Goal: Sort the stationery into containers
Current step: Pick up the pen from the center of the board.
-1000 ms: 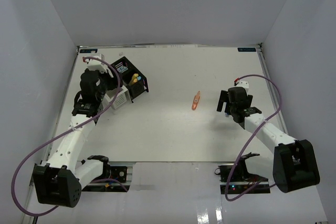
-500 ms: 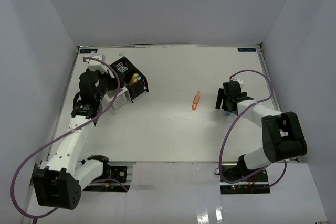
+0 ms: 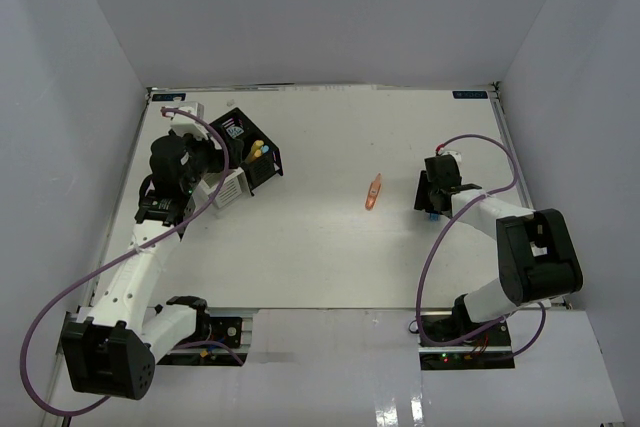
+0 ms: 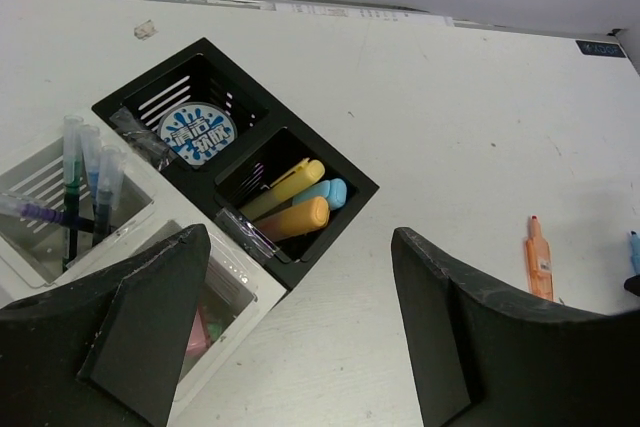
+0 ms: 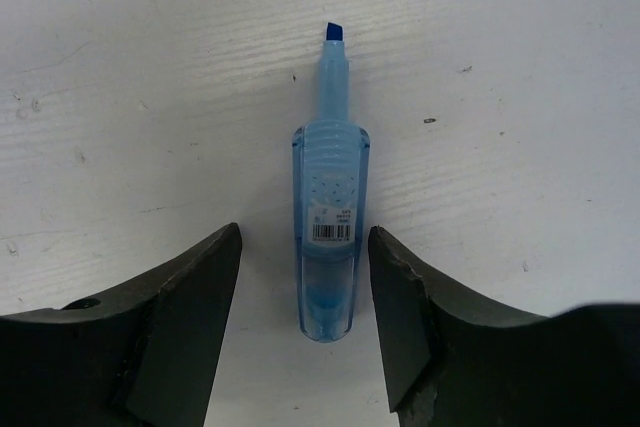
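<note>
A blue highlighter [image 5: 330, 207] lies flat on the table, tip pointing away. My right gripper [image 5: 305, 235] straddles its rear end, open, with a narrow gap on each side. An orange highlighter [image 3: 373, 192] lies loose mid-table, left of the right gripper [image 3: 433, 197]. The containers stand at the far left: black compartments [image 4: 365, 192] hold the blue-white tub [image 4: 197, 132] and yellow, blue and orange highlighters [image 4: 295, 202]. White compartments [image 4: 240, 287] hold pens [image 4: 85, 177] and pink and green highlighters [image 4: 200, 332]. My left gripper [image 4: 300, 237] hovers open beside them, holding nothing.
White walls enclose the table on three sides. The organiser cluster [image 3: 240, 162] sits close to the left wall and the left arm. The right arm's cable [image 3: 470, 147] loops above the table near the right edge.
The right arm has folded in and lowered over the blue highlighter, and its jaws have narrowed around it. The left arm has hardly moved.
</note>
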